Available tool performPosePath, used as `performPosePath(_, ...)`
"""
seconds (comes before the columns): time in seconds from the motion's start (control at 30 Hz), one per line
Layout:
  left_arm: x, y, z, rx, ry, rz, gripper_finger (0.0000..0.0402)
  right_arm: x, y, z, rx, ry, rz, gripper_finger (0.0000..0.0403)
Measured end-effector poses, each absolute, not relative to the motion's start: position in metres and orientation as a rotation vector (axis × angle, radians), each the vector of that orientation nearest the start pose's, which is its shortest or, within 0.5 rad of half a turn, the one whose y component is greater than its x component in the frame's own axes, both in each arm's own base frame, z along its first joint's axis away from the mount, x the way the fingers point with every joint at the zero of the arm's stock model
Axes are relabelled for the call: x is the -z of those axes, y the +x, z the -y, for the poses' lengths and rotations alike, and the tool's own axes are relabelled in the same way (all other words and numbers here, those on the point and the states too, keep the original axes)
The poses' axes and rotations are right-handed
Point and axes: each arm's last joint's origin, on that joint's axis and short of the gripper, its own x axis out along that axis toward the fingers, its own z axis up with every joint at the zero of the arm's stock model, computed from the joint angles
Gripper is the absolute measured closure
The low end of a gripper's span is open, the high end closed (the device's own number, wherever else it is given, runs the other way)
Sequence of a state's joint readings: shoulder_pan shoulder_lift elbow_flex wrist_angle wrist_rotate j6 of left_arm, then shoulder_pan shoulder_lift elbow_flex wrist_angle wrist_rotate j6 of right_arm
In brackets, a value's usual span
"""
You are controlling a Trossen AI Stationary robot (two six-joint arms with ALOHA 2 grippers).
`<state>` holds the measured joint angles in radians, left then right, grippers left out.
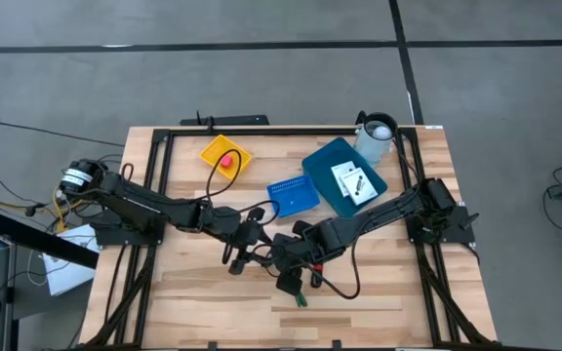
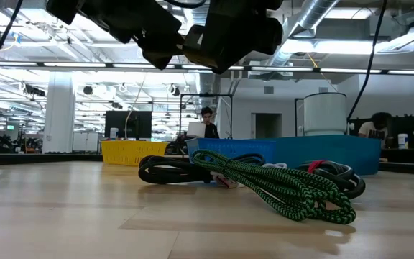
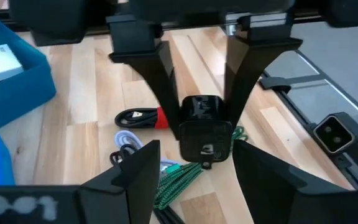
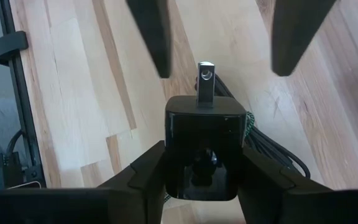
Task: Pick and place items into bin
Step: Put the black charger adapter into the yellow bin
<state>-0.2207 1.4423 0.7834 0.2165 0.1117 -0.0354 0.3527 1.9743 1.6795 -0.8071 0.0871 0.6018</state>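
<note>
R gripper (image 4: 201,177) is clamped on a black charger block (image 4: 202,146) (metal plug sticking out front), holding it above the table (image 1: 398,283) mid-air, probably so the other arm can take it. L gripper (image 3: 191,168) faces it, jaws wide either side of the block, not touching yet as far as I can tell; looks like a handover. Black-and-green cord (image 2: 279,188) lies bundled on the wood below. Blue bin (image 1: 335,166) sits well apart toward the back, w/ white cards (image 1: 353,181) already inside.

Bright ceiling lights (image 2: 20,36) glare behind the table (image 2: 85,208); near fingers (image 4: 151,37) blur, shadows fall soft.
</note>
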Motion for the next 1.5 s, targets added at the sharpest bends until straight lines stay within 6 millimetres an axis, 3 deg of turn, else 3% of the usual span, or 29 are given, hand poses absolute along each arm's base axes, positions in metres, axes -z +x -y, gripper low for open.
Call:
performPosePath(0.63,-0.198,0.307,0.072,0.304,-0.014,-0.504,0.0211,-0.246,0.393,-0.142,0.104,0.288,-1.105,0.0252)
performPosePath(1.5,-0.214,0.303,0.077,0.350,-0.015,-0.430,0.0211,-0.247,0.395,-0.143,0.105,0.283,-1.088,0.0252)
